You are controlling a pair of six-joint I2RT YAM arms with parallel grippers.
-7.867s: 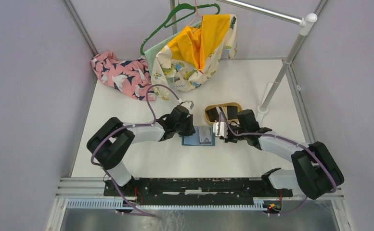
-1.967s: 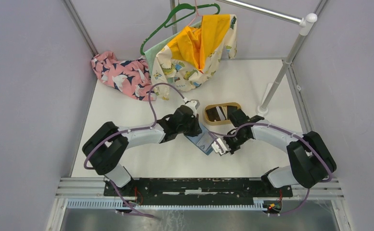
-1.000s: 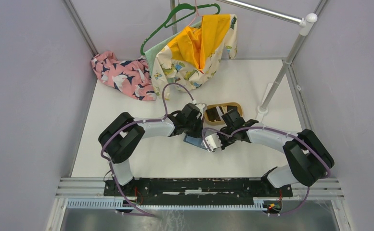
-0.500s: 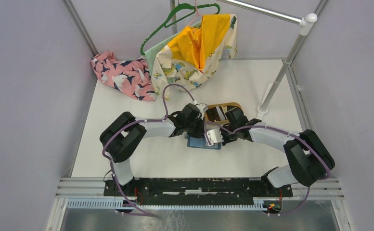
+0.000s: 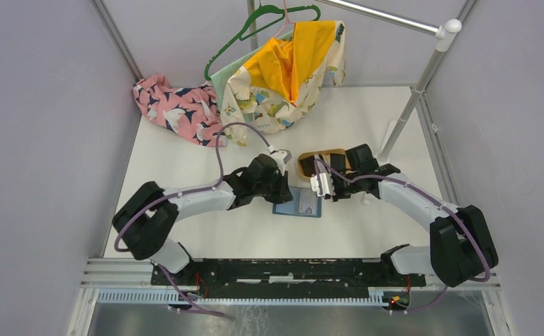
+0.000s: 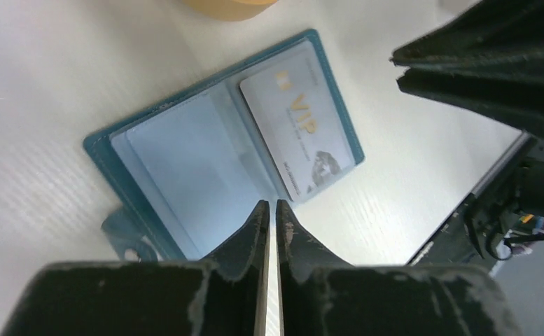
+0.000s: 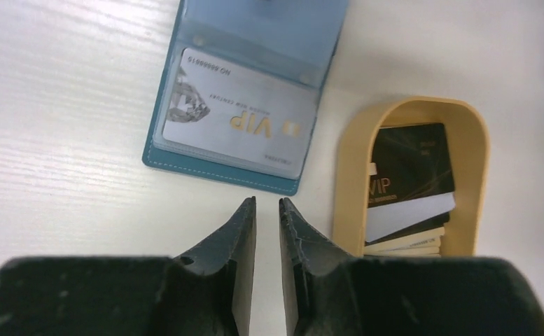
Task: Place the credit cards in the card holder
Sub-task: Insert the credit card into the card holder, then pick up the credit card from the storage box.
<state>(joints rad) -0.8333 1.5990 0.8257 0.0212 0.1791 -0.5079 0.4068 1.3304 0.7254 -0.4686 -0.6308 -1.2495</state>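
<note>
Tabletop of white, faintly grained board (image 5: 206,231) lies bare on most sides of the small teal-blue, leather-like folding wallet (image 6: 115,150), which is opened flat between the two arms.

The left gripper (image 6: 271,204) hovers over the wallet's nearest edge, its fingers a hair apart with nothing between them. Ahead and to the left of its tips is the empty clear pocket (image 6: 185,182). Ahead and to the right, a pale rectangular card marked VIP (image 6: 300,129) sits fully inside the other pocket, its edges all within the teal border. The round snap tab (image 6: 132,238) juts from the wallet's edge just left of the tips, lying flat on the tabletop.

The right gripper (image 7: 267,201) hangs over bare tabletop just off the wallet's card-side edge, its fingers a narrow slot apart and holding nothing. Straight ahead of its tips is that teal edge. Ahead and to the right stands the oval tan wooden tray (image 7: 349,168), with only a thin strip of tabletop between its rim and the wallet's corner. Inside the tray, dark and pale rectangular cards (image 7: 412,164) lie overlapped, below the rim. Left of the right gripper the tabletop runs open and unobstructed.
</note>
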